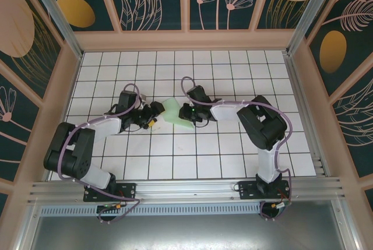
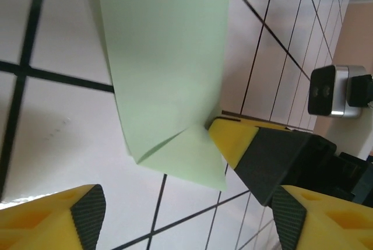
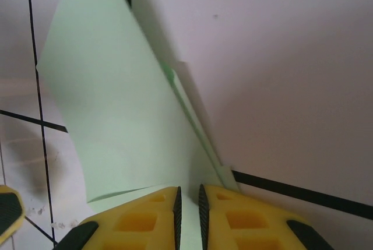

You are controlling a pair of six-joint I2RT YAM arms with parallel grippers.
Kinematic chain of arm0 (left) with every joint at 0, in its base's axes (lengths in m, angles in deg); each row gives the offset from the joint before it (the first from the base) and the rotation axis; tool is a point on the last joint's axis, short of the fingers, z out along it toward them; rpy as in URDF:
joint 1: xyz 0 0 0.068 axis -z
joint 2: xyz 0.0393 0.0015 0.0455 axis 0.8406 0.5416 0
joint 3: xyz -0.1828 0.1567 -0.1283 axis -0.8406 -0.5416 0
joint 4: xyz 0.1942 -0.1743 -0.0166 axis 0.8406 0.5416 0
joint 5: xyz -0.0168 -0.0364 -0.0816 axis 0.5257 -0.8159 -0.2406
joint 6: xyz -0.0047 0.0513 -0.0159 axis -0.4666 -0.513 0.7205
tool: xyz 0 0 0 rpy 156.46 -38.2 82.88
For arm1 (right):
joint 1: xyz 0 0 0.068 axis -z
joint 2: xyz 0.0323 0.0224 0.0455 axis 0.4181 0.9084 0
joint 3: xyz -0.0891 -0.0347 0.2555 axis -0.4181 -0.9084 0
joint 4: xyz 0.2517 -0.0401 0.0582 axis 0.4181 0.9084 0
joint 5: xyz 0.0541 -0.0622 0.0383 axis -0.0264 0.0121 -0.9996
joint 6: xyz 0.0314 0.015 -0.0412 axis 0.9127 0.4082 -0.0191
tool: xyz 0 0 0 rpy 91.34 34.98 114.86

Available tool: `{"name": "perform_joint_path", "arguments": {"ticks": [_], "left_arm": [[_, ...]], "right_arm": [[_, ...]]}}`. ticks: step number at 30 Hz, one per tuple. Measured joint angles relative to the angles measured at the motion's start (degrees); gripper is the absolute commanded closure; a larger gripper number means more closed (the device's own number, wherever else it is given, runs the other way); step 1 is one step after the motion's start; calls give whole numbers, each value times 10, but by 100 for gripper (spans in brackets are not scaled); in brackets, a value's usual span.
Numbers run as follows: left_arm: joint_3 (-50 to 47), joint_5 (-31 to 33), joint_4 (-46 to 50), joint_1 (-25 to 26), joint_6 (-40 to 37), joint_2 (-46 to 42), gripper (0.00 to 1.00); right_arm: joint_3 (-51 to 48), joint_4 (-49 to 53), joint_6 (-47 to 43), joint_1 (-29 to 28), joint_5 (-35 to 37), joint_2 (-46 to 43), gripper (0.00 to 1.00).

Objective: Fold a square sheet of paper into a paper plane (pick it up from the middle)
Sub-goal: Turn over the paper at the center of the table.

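There is one sheet (image 1: 175,110), part-folded, lying on the table (image 1: 204,157) between my two grippers. My right gripper (image 3: 189,203) is pinched almost closed on the sheet's edge. My left gripper (image 2: 186,218) stands wide with nothing in it, just beside the sheet. I judge the sheet feather-light, thin and floppy. It should keep a crease, but it would crumple easily and slide on the smooth tiles. I'd take it gently at an edge or along a fold, never with a hard squeeze.
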Motion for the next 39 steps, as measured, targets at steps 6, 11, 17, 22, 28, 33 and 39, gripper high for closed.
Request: {"name": "perform_joint_path", "arguments": {"ticks": [6, 11, 17, 22, 28, 33, 39], "left_arm": [[0, -14, -23, 20, 30, 29, 35], [0, -24, -44, 30, 54, 55, 41], [5, -32, -57, 32, 69, 71, 49], [12, -31, -65, 32, 71, 90, 50], [14, -37, -83, 32, 82, 100, 61], [16, -49, -99, 33, 90, 116, 64], [16, -66, -134, 34, 107, 130, 70]], "right_arm": [[-51, -88, 37, 21, -54, -8, 79], [-83, -141, 58, 30, -73, -13, 79], [-102, -171, 71, 34, -85, -17, 79], [-108, -180, 72, 35, -87, -19, 79], [-115, -180, 72, 35, -90, -24, 79], [-119, -182, 72, 35, -92, -26, 78], [-129, -195, 76, 35, -96, -32, 73]]}}
